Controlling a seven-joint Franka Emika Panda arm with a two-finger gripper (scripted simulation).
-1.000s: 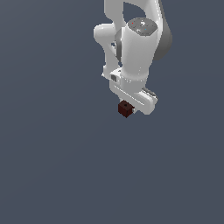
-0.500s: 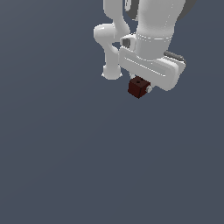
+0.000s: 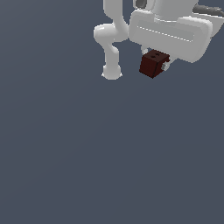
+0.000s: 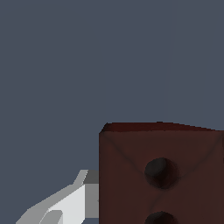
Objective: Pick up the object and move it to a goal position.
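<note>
Fingers [image 3: 154, 61] pinch the dark red-brown block [image 3: 153, 64], two small dark holes on one face.

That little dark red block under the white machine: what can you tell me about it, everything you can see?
The block is a small dark red-brown box with flat faces, sharp edges and a matte look. One face carries two small round dark holes, plain in the wrist view. It hangs tilted just beneath the wide white gripper, which is broader than the block. A pale finger shows at one side of it. Nothing else touches it; only plain grey-blue background surrounds it.
</note>
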